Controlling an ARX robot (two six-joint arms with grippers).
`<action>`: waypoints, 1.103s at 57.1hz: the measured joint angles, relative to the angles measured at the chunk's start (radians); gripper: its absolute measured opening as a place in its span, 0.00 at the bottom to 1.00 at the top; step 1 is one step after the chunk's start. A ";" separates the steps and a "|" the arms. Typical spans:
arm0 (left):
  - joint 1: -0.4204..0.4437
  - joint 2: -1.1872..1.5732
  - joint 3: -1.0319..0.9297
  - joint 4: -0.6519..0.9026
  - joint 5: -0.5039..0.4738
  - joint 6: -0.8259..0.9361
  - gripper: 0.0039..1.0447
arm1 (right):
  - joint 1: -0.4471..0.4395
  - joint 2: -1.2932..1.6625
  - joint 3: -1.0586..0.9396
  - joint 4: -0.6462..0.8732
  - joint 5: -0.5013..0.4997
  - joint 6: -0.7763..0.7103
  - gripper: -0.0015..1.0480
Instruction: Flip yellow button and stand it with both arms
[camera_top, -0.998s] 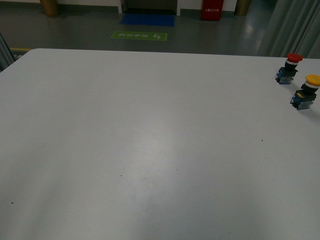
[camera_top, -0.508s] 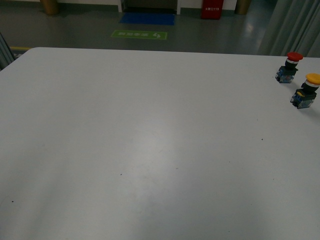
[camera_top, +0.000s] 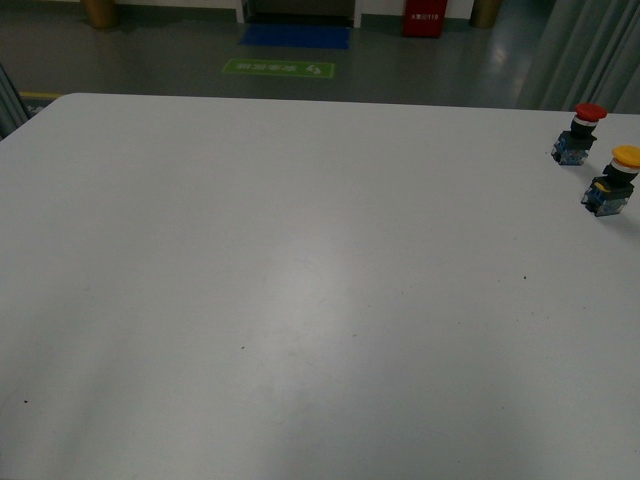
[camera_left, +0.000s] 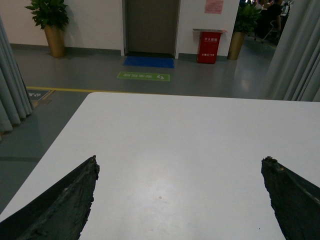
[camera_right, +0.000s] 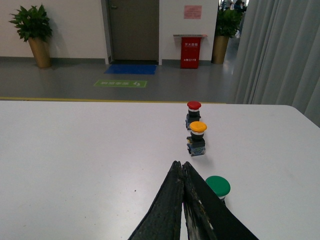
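Button standing cap-up; neither arm on it.

The left gripper (camera_left: 180, 200) is seen spread wide over bare table (camera_top: 300, 280); the right gripper (camera_right: 183, 172) is pressed closed, empty; the yellow button (camera_right: 197, 138) stands upright beyond it, beside a red button (camera_right: 193, 114); the task is judged essentially done.

White table (camera_top: 300, 300) fills most of the front view, its surface bare across the middle and left. Two push-button switches sit at the far right edge, near each other but apart. The yellow button (camera_top: 613, 181) stands upright, yellow cap on top, black collar below, blue-and-black body on the table. Just behind it, farther from the camera, the red button (camera_top: 578, 133) stands the same way, red cap up. Neither arm is in view. Beyond the table: grey floor, a green floor sign (camera_top: 278, 69), a blue mat (camera_top: 295, 37), a red box (camera_top: 423, 18), grey curtain (camera_top: 590, 55) at right.
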 joint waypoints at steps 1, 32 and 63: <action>0.000 0.000 0.000 0.000 0.000 0.000 0.94 | 0.000 0.000 0.000 0.000 0.000 -0.001 0.04; 0.000 0.000 0.000 0.000 0.000 0.000 0.94 | 0.000 -0.001 0.000 0.000 0.000 0.000 0.94; 0.000 0.000 0.000 0.000 0.000 0.000 0.94 | 0.000 -0.001 0.000 0.000 0.000 0.000 0.93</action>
